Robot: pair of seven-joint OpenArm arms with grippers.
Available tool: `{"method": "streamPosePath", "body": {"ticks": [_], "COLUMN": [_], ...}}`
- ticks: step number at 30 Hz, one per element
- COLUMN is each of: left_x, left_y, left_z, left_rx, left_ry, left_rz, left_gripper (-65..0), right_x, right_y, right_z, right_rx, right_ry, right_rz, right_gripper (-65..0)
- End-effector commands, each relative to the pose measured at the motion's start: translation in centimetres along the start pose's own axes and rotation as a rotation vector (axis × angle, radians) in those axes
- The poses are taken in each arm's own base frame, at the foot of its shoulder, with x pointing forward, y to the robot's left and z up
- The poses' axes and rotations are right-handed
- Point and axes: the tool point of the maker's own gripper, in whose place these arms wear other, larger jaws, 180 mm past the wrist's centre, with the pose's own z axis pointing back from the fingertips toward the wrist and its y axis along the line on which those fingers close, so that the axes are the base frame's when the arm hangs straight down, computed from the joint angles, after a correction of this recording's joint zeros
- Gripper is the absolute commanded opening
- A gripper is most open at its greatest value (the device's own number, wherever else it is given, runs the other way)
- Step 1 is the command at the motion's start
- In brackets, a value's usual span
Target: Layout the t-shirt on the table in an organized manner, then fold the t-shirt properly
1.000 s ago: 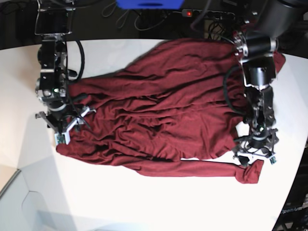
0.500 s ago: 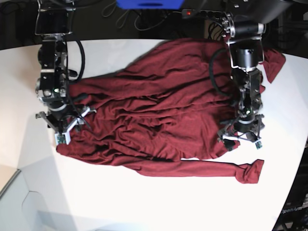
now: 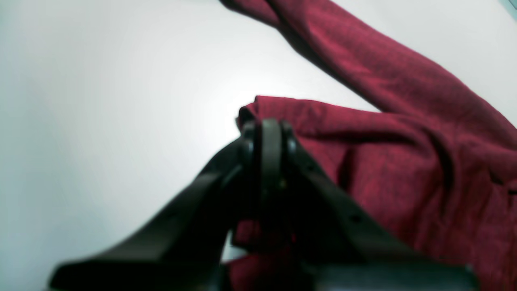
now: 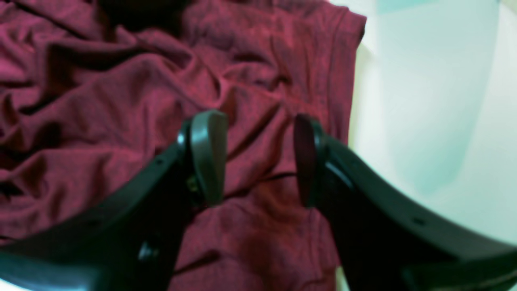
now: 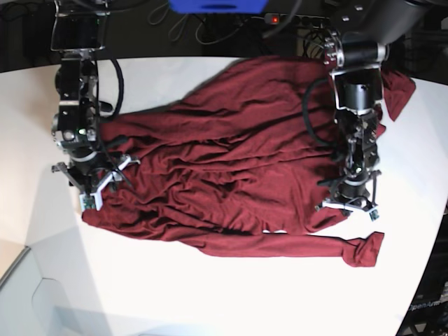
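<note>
White table (image 5: pixel 140 294); left gripper (image 3: pixel 262 125) pinching t-shirt (image 5: pixel 238 175), right gripper (image 4: pixel 260 157) spread above.

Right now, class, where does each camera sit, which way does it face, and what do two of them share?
Left wrist: on the left arm, looking down its closed jaws at a corner of the maroon t-shirt and the white table.
Right wrist: on the right arm, looking past its parted jaws at wrinkled fabric and one shirt edge.
Base: apparently high between the arms, looking down over the table, with the left arm on its right and the right arm on its left.
Shared: base and left wrist both show the corner by the left jaws.
</note>
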Motion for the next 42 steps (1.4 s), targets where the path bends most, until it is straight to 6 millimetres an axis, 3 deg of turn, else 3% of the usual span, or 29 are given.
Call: {"method": "streamPosePath", "body": {"ticks": [1, 4, 8, 12, 17, 21, 27, 34, 42], "left_x": [4.8, 10.5, 15.6, 17.4, 18.5, 17.0, 10.0, 2.4, -1.2], "left_y": [-0.9, -2.6, -3.3, -4.3, -5.4, -6.6, -9.6, -11.0, -12.9], "left_z": [-0.2, 0.0, 0.2, 0.2, 2.5, 5.3, 9.8, 12.0, 14.3], "left_rx": [-0.022, -0.056, -0.069, -0.088, -0.124, -0.172, -0.291, -0.37, -0.422], "left_ry": [-0.114, -0.23, -0.318, -0.304, -0.338, -0.338, -0.273, -0.157, -0.151], "left_rz": [-0.007, -0.009, -0.01, -0.001, -0.027, -0.088, -0.243, -0.49, -0.692], "left_gripper": [-64.7, -64.7, -64.7, -64.7, -64.7, -64.7, -64.7, -64.7, -64.7], "right_x": [1.8, 1.8, 1.8, 1.8, 1.9, 1.9, 2.1, 2.1, 2.0], "right_y": [-0.7, -0.7, -0.6, -0.8, -0.8, -0.8, -0.6, -0.6, -0.6], "right_z": [0.2, 0.2, 0.2, 0.2, 0.2, 0.2, 0.2, 0.2, 0.2], "right_rx": [-0.015, -0.014, -0.013, -0.016, -0.017, -0.016, -0.013, -0.013, -0.012], "right_ry": [-0.055, -0.055, -0.055, -0.055, -0.057, -0.057, -0.063, -0.064, -0.063], "right_rz": [0.007, 0.006, 0.005, 0.006, 0.005, 0.004, 0.002, 0.002, 0.003], "right_gripper": [-37.6, -37.6, -37.6, -37.6, -37.6, -37.6, -37.6, -37.6, -37.6]}}
